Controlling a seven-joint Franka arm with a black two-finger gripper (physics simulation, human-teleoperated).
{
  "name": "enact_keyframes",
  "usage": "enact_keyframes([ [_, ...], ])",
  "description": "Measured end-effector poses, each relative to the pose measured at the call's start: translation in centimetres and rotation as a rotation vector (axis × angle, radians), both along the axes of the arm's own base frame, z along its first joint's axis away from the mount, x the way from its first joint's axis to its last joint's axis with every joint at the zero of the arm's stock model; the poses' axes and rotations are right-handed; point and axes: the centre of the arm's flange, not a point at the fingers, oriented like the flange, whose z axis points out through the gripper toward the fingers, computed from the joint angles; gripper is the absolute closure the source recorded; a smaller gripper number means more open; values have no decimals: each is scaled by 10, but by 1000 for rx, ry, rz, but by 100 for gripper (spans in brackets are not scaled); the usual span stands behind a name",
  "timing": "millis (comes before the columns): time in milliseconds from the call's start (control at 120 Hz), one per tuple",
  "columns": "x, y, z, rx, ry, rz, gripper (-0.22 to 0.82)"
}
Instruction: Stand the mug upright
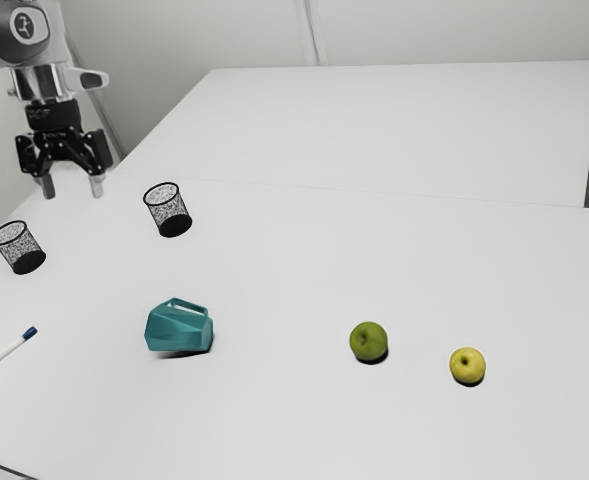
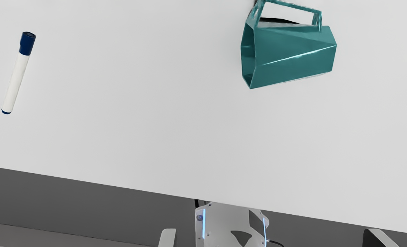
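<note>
On the table (image 1: 274, 430), teal mug (image 1: 179, 328) lay on its side, mouth toward the capped marker (image 2: 16, 82), jaws stood wide apart, unloaded, raised at the exterior view's upper left, well apart from the mug.

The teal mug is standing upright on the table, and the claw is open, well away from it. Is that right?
Not quite: the teal mug is lying on its side, not standing upright. The wrist view shows this, with its mouth facing sideways, toward the blue-capped marker. The claw is indeed open and well away from it.
</note>
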Motion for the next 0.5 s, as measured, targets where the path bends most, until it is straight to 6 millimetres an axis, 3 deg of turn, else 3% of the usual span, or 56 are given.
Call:
enact_keyframes([
  [100, 14, -14, 8, 10, -107, -31, 2],
  [142, 20, -25, 2, 7, -130, -53, 2],
  [175, 24, -36, -17, -26, -131, -64, 2],
  [250, 25, -57, -81, -182, -112, -55, 2],
  [325, 18, -61, -135, -355, -114, 8, 2],
  [408, 7, -38, -184, -513, -146, 134, 2],
  [500, -13, 32, -210, -592, -242, 315, 2],
])
